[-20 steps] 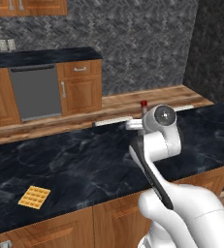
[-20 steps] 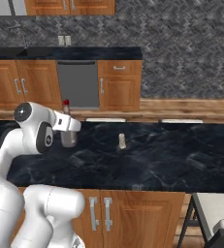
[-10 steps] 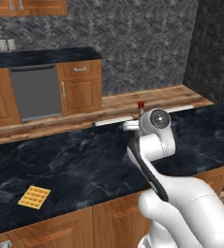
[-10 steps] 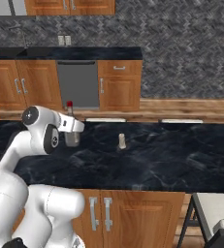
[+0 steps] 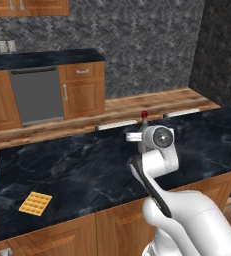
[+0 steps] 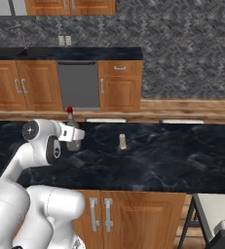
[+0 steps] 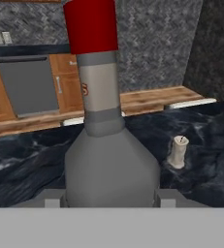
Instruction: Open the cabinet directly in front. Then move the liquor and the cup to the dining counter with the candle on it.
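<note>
My gripper point(image 7: 111, 202) is shut on the liquor point(image 7: 108, 164), a grey bottle with a red cap, and holds it upright by its rounded body. In the right base view the liquor point(image 6: 73, 130) hangs low over the left part of the dining counter point(image 6: 172, 165); I cannot tell whether it touches the black marble. Its red cap point(image 5: 144, 114) sticks up behind the hand in the left base view. The candle point(image 6: 122, 141) stands a short way to the bottle's right, and also point(image 7: 177, 151). Wall cabinet doors point(image 6: 70, 6) are at the top edge. The cup is out of view.
A waffle point(image 5: 35, 203) lies on the dining counter's near left corner. Across the wooden floor stands a second counter point(image 5: 47, 57) with a dishwasher point(image 5: 37, 95) and drawers. A chair point(image 6: 216, 214) sits at the island's right end.
The hand has come down and a little nearer with the bottle, closer to the marble top. The base and the candle have stayed put.
</note>
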You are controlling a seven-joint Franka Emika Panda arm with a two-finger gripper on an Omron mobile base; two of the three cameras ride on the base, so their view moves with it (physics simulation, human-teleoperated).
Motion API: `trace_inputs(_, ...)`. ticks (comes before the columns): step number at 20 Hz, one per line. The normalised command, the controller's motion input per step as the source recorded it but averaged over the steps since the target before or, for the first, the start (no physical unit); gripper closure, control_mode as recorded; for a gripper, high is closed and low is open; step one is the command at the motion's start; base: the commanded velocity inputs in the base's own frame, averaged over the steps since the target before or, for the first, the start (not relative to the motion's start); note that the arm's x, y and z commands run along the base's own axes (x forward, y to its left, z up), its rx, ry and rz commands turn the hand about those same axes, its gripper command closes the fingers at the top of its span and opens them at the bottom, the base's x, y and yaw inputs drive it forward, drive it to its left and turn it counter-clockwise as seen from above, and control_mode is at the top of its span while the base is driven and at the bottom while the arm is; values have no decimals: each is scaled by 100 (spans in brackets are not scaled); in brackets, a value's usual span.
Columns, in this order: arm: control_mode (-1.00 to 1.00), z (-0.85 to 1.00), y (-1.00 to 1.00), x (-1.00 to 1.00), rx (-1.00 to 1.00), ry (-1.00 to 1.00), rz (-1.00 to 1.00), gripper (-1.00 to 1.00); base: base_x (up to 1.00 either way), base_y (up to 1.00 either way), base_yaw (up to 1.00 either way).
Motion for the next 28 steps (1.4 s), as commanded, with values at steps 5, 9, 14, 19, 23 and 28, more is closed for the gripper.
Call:
trace_inputs(5,-100,-41,0,0,0,-5,0,100,0,0,0)
trace_inputs(9,-100,-52,0,0,0,-1,0,100,0,0,0)
trace_inputs(14,-100,-36,0,19,0,0,0,100,0,0,0)
trace_inputs(19,-100,-29,-3,58,0,-6,0,100,0,0,0)
trace_inputs(23,-100,-26,-11,67,0,-4,0,100,0,0,0)
trace_inputs(28,-100,-23,-7,49,0,-1,0,100,0,0,0)
